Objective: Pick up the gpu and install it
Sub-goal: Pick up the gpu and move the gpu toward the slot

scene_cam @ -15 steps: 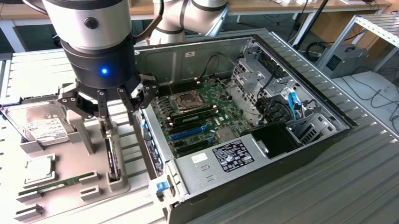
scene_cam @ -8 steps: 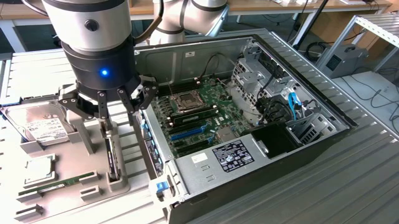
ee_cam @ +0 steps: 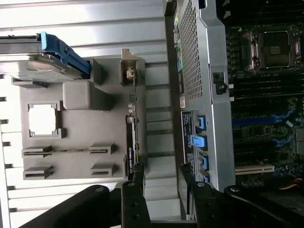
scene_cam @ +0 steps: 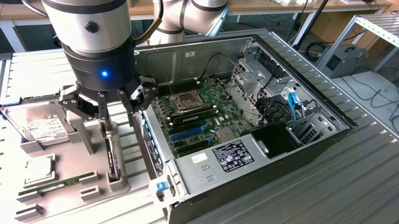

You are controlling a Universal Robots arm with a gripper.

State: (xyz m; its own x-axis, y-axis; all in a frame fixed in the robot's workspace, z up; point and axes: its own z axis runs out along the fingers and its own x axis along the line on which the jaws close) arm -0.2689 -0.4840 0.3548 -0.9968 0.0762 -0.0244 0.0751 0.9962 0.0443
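The gpu (scene_cam: 112,157) stands on edge in the grey holder (scene_cam: 84,133), along the holder's edge nearest the open computer case (scene_cam: 181,56). The end effector (scene_cam: 118,116) hovers just above it, fingers apart and gripping nothing. Both pickup and installation remain.

No word or number can be read anywhere. The drive (scene_cam: 25,113) carries a white label (scene_cam: 48,130) with dark print, and the case (scene_cam: 262,191) carries a black label (scene_cam: 232,156) with white print and round marks, plus 1 small white sticker (scene_cam: 199,158) beside it, all too fine to make out. The gpu (ee_cam: 134,118) has a green mark (ee_cam: 131,151) on its edge, and a dark label (ee_cam: 186,118) sits on the case's rear, both unreadable.
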